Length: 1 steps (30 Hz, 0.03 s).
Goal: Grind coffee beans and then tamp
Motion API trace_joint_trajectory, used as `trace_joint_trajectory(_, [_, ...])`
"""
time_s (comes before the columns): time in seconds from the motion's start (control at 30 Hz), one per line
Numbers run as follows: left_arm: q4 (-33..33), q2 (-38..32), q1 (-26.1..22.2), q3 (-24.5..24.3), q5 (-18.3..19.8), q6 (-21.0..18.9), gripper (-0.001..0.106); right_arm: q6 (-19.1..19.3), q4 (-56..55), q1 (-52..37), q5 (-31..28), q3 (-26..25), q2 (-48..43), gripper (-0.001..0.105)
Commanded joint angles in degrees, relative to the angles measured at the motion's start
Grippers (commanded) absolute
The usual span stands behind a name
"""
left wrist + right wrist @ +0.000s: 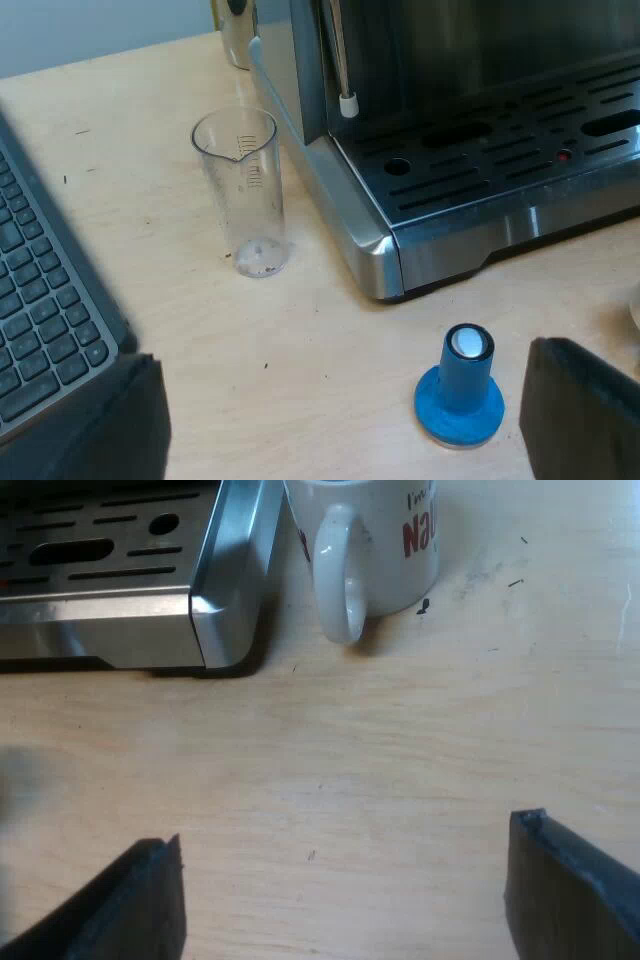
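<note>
A blue tamper (pixel 460 388) with a white top stands upright on the wooden table, just before the espresso machine's drip tray (pixel 500 165). My left gripper (pixel 345 425) is open, and the tamper stands between its fingers, nearer one of them, untouched. A clear measuring glass (pixel 243 190) stands upright by the machine's corner, with dark specks at its bottom. A white mug (pixel 365 545) with red lettering stands next to the drip tray's corner (pixel 225 590), handle toward my right gripper (pixel 345 905). That gripper is open over bare table, holding nothing.
A laptop keyboard (pixel 45 310) lies close to one left finger (pixel 95 420). The machine's steam wand (pixel 345 95) hangs over the tray. A metal object (pixel 235 30) stands behind the machine's side. Bare wood (pixel 380 750) stretches between the right gripper and the mug.
</note>
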<state>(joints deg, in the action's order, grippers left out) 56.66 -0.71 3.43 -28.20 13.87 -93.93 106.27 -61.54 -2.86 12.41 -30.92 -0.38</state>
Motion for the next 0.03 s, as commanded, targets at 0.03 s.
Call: trace_joint_trajectory(0.03, [-0.8,-2.3,0.0,-0.1,0.1,-0.1,0.073,0.2,0.3,-0.2,0.2,-0.3,-2.7,0.068])
